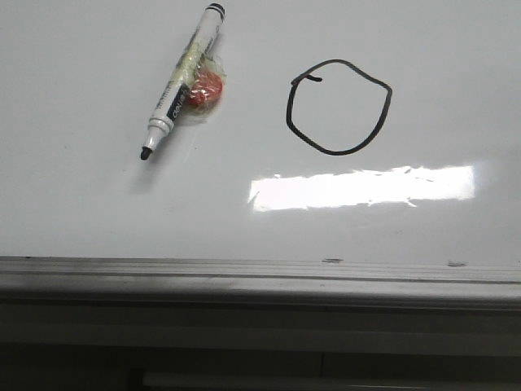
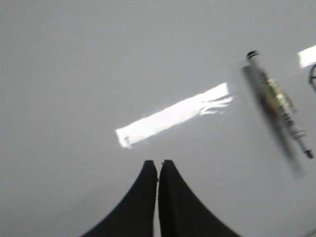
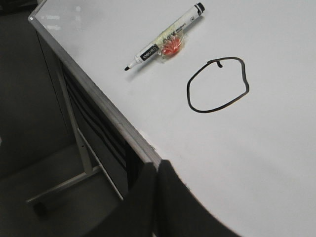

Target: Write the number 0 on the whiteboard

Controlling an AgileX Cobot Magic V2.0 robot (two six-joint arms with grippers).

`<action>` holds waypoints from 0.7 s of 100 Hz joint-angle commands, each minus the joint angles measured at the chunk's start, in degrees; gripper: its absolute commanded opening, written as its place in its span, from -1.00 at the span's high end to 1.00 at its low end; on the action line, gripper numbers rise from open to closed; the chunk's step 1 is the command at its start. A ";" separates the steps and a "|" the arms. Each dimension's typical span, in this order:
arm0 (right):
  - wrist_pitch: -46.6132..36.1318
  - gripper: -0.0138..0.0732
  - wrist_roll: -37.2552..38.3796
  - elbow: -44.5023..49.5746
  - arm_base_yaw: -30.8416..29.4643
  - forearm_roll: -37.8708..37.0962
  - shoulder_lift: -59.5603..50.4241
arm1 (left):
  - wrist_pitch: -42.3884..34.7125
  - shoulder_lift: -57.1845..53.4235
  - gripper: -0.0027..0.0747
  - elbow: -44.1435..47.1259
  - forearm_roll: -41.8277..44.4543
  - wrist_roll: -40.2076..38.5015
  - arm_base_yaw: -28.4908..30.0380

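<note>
Whiteboard (image 1: 98,204) bears number 0 (image 1: 339,107); both arms' fingers (image 2: 150,187) seemingly pressed together.

Hand-drawn number 0 (image 1: 339,107) on whiteboard (image 1: 98,212); marker (image 1: 181,79) label unreadable.

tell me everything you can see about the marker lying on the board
The marker is a white-barrelled whiteboard pen with a black end cap and black printed band near the writing end. Its dark tip is uncapped and points toward the board's near edge, to the left of the number 0. It lies flat and slanted on the whiteboard, held by neither gripper. Yellowish clear tape wraps its middle, binding a small red-orange lump to its side. It does not touch the drawn loop.
</note>
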 commanded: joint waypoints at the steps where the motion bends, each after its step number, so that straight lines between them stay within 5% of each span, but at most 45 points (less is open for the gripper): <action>1: -3.91 0.82 -0.11 -1.29 -0.38 -1.51 0.58 | -5.08 -2.94 0.98 2.03 -1.61 0.21 4.33; 16: -3.91 0.82 -0.11 -1.29 -0.38 -1.51 0.58 | -4.18 -7.10 0.98 7.03 -3.53 0.21 8.76; 44: -3.91 0.82 -0.11 -1.29 -0.38 -1.58 0.58 | 9.88 -8.90 0.98 11.36 -3.95 0.21 12.78; 70: -3.91 0.82 -0.11 -1.29 -0.38 -1.58 0.58 | 9.71 -8.90 0.98 11.36 -3.83 0.21 12.75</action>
